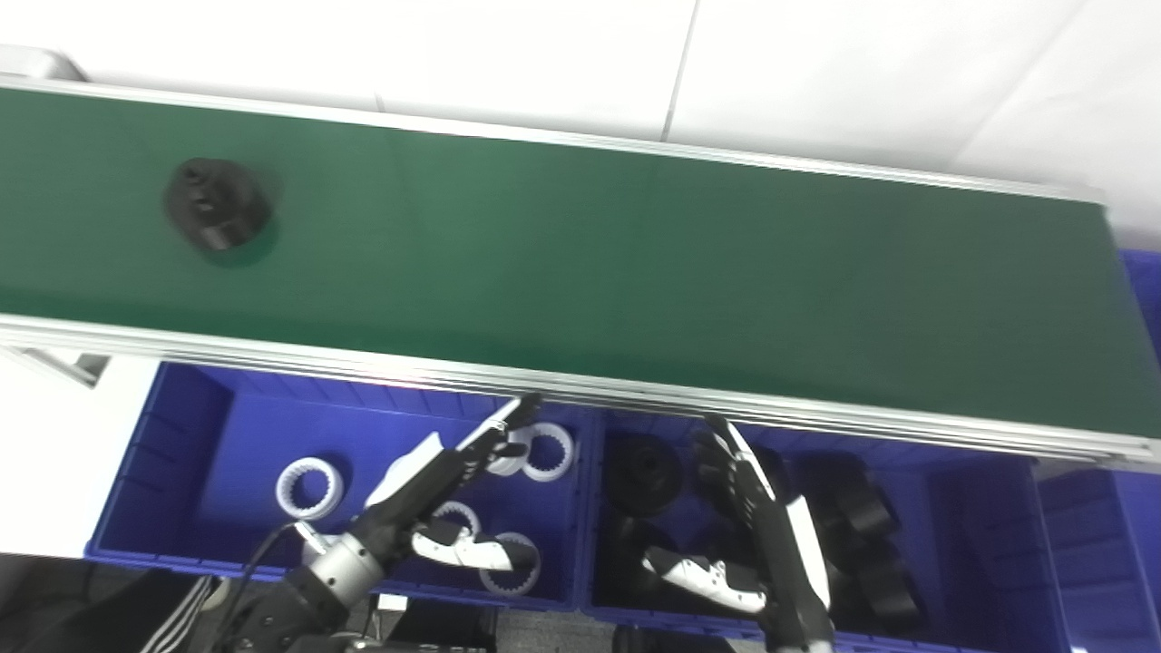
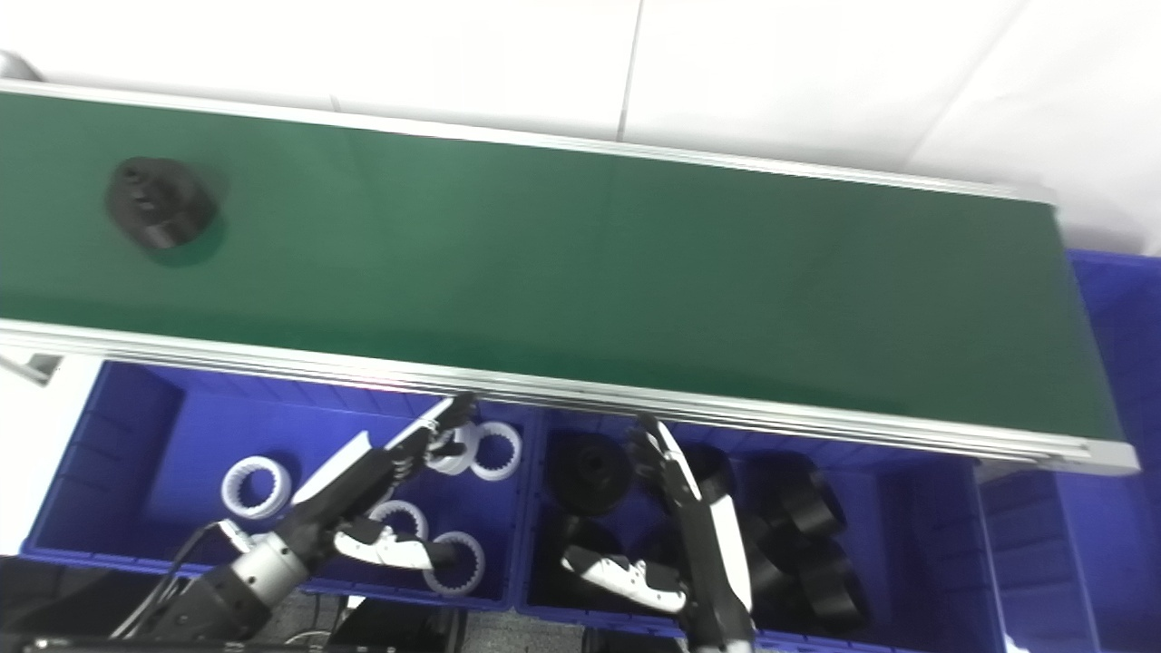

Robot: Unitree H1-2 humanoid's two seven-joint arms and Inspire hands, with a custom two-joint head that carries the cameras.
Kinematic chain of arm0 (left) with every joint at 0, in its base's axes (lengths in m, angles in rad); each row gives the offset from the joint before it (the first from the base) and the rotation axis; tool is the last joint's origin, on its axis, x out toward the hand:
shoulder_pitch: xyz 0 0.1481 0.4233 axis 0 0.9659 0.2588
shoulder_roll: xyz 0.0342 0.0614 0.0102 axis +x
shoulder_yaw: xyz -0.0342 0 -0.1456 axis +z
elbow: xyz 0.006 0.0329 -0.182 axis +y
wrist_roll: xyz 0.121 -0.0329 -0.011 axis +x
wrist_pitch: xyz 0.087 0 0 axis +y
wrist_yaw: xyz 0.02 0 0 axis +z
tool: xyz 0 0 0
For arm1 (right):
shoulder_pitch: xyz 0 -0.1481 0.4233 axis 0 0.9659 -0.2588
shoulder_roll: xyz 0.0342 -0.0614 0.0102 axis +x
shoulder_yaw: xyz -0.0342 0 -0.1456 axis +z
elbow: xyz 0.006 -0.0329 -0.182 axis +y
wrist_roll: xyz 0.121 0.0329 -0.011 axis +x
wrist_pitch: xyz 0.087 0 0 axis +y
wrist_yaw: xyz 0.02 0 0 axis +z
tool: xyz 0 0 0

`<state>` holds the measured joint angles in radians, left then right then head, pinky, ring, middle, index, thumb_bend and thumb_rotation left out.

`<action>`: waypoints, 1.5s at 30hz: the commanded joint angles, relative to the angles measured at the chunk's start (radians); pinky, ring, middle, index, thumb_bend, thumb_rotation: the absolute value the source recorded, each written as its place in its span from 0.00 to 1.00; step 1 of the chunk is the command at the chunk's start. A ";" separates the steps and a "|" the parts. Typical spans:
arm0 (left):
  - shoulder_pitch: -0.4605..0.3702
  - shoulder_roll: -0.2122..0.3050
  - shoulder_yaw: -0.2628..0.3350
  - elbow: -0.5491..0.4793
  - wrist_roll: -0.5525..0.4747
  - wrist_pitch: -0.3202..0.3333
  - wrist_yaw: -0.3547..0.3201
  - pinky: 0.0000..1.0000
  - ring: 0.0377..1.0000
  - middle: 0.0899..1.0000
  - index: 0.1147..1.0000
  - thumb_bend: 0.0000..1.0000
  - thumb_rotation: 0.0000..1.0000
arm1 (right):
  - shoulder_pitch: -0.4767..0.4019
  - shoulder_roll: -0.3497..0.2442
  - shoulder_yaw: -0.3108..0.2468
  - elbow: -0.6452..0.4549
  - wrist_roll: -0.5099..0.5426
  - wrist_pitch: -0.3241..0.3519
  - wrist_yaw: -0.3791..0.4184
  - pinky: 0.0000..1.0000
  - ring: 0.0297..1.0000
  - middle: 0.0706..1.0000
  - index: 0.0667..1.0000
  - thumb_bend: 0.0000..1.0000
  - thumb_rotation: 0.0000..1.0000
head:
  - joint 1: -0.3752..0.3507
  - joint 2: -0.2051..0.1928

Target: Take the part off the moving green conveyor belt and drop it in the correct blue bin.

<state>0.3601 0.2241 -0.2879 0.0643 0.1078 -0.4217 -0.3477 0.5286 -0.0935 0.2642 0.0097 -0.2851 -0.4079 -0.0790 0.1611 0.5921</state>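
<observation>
Belt: your green conveyor belt [image 1: 635, 272] runs across the view from 9 o'clock to 3 o'clock, its right end dropping slightly.
Part: you will find 1 black part [image 1: 216, 215] lying on the belt toward 10 o'clock, well apart from both hands.
Left bin: the blue bin [image 1: 181, 453] at 7 o'clock, just below the belt's near rail, holds several white toothed rings [image 1: 309, 488].
Right bin: the blue bin [image 1: 980, 544] at 5 o'clock, touching the left bin side by side, holds black parts [image 1: 862, 517], blurred together.
Left hand: your left hand [image 1: 435, 494] hangs over the left bin, fingers spread and pointing toward 1 o'clock, holding nothing.
Right hand: your right hand [image 1: 757, 535] hangs over the right bin, fingers stretched toward 11 o'clock, thumb out toward 9 o'clock, holding nothing.
Far right: you can see another blue bin [image 1: 1145, 299] past the belt's end at 3 o'clock.
</observation>
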 commanded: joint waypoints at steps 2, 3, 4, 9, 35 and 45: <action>-0.017 -0.001 -0.025 0.012 0.011 -0.038 0.040 0.91 1.00 1.00 1.00 0.86 0.34 | -0.015 -0.023 0.011 0.001 0.045 -0.062 -0.022 0.83 0.89 0.89 0.95 0.85 0.43 | 0.031 -0.036; -0.030 -0.001 -0.037 0.037 0.010 -0.045 0.057 0.90 1.00 1.00 1.00 0.86 0.34 | -0.017 -0.024 0.011 0.006 0.054 -0.062 -0.023 0.84 0.89 0.89 0.96 0.86 0.42 | 0.039 -0.053; -0.039 -0.001 -0.046 0.054 0.010 -0.048 0.071 0.89 0.99 1.00 0.99 0.87 0.35 | -0.019 -0.025 0.012 0.009 0.059 -0.061 -0.024 0.82 0.89 0.89 0.96 0.86 0.41 | 0.040 -0.056; -0.044 0.004 -0.077 0.066 -0.003 -0.048 0.108 0.86 0.95 1.00 0.96 0.87 0.33 | -0.022 -0.031 0.016 0.023 0.058 -0.062 -0.028 0.82 0.90 0.90 0.97 0.87 0.41 | 0.020 -0.085; -0.065 0.069 -0.153 0.060 -0.004 -0.048 0.196 0.85 0.96 1.00 0.98 0.87 0.33 | -0.029 -0.041 0.063 0.006 0.034 -0.062 -0.096 0.80 0.85 0.86 0.94 0.87 0.42 | -0.074 -0.044; -0.079 0.076 -0.156 0.076 -0.030 -0.048 0.178 0.91 1.00 1.00 0.99 0.86 0.33 | -0.009 -0.075 0.095 -0.188 0.027 -0.062 -0.162 0.81 0.86 0.86 0.91 0.89 0.41 | -0.159 -0.015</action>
<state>0.2954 0.2946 -0.4436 0.1557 0.0906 -0.4342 -0.1710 0.5069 -0.1680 0.3637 -0.1119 -0.2542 -0.4118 -0.2277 0.0019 0.5767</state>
